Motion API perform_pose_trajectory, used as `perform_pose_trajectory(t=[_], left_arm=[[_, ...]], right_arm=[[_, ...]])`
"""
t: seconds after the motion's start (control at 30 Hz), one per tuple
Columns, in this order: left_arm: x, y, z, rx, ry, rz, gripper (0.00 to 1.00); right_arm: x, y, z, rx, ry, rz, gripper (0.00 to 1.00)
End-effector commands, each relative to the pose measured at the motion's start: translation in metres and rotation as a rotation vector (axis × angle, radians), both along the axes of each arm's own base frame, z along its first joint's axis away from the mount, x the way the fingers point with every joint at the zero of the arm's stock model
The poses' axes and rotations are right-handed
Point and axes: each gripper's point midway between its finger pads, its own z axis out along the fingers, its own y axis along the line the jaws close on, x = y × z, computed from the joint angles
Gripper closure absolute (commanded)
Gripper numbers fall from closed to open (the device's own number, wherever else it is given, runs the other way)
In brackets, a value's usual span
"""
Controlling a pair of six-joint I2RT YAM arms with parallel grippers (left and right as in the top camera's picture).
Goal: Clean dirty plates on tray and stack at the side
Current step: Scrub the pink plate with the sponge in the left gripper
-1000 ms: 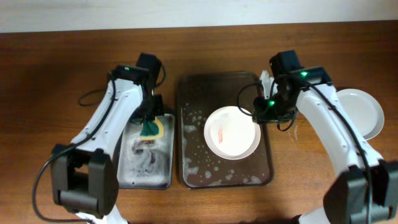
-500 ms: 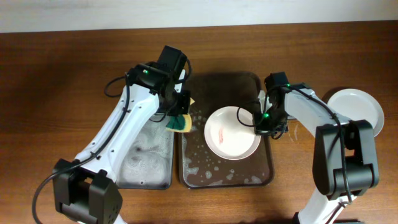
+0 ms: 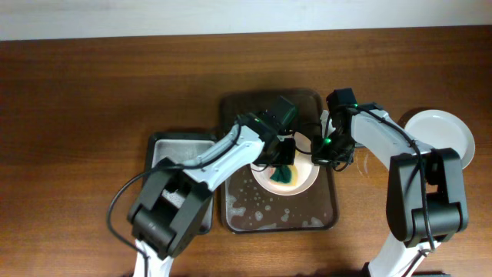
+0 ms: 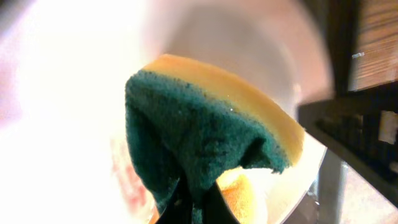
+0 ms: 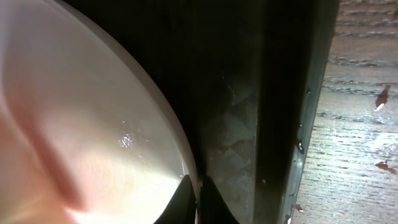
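A white plate (image 3: 301, 178) lies on the dark brown tray (image 3: 240, 208), which is wet with suds. My left gripper (image 3: 283, 165) is shut on a green-and-yellow sponge (image 3: 284, 175) and presses it onto the plate's middle. In the left wrist view the sponge (image 4: 205, 134) fills the frame over the white plate (image 4: 62, 124), with a faint red smear beside it. My right gripper (image 3: 317, 148) is shut on the plate's right rim. The right wrist view shows the rim (image 5: 177, 146) pinched between the jaws over the tray (image 5: 273, 124). A second white plate (image 3: 444, 138) lies on the table at the right.
A smaller black tray with grey, soapy lining (image 3: 171, 150) sits left of the brown tray, partly under my left arm. Bare wooden table (image 3: 77, 92) surrounds both. Water drops lie on the wood right of the brown tray (image 5: 373, 124).
My left arm swung right from the small tray's edge, carrying the sponge onto the plate's centre. My right gripper has come down and shut on the plate's rim.
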Motion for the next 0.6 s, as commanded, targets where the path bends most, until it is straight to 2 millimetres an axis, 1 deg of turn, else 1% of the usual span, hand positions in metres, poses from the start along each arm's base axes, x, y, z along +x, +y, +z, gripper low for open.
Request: perform_pose_trajectory(t=[0.0,0.03,0.07,0.1,0.13,0.17,0.2,0.27,0.3,0.37,0.4,0.47,0.5,0.53,0.57], left_arm=[[-0.011,-0.006,-0.033,-0.020,0.127,0.059,1.00],[-0.012,-0.004,-0.043,-0.001,0.140,0.062,1.00],[-0.012,0.007,-0.052,0.049,0.143,0.075,1.00],[-0.010,0.022,-0.057,0.121,0.129,0.096,1.00],[-0.004,0.052,-0.061,0.258,0.090,0.130,1.00],[0.000,0.081,-0.059,0.398,0.049,0.155,1.00],[0.004,0.103,-0.057,0.500,0.019,0.169,1.00],[0.011,0.136,-0.044,0.656,-0.029,0.185,1.00],[0.019,0.150,-0.033,0.724,-0.061,0.196,1.00],[0.027,0.148,-0.029,0.712,-0.079,0.192,1.00],[0.028,0.138,-0.032,0.658,-0.069,0.196,1.00],[0.026,0.108,-0.040,0.501,-0.015,0.191,1.00],[0.025,0.085,-0.043,0.385,0.021,0.182,1.00],[0.023,0.054,-0.044,0.237,0.060,0.158,1.00],[0.021,0.033,-0.044,0.142,0.086,0.134,1.00]], right_arm=[[-0.004,-0.004,-0.004,-0.028,0.020,-0.012,0.96],[-0.004,-0.004,-0.004,-0.028,0.020,-0.012,0.96],[-0.004,-0.004,-0.004,-0.028,0.020,-0.012,0.96],[-0.004,-0.004,-0.004,-0.028,0.022,-0.012,0.96],[-0.005,-0.004,-0.004,-0.029,0.025,-0.012,0.96],[-0.005,-0.004,-0.004,-0.029,0.026,-0.012,0.96],[-0.005,-0.004,-0.004,-0.029,0.026,-0.012,0.96],[-0.005,-0.004,-0.004,-0.029,0.026,-0.012,0.96],[-0.005,-0.004,-0.004,-0.029,0.026,-0.012,0.96],[-0.005,-0.004,-0.004,-0.029,0.026,-0.012,0.96],[-0.005,-0.004,-0.004,-0.029,0.026,-0.012,0.96],[-0.005,-0.004,-0.004,-0.029,0.026,-0.011,0.96],[-0.005,-0.004,-0.004,-0.029,0.026,-0.011,0.96],[-0.005,-0.004,-0.004,-0.028,0.023,-0.008,0.96],[-0.004,-0.004,-0.004,-0.028,0.021,-0.008,0.96]])
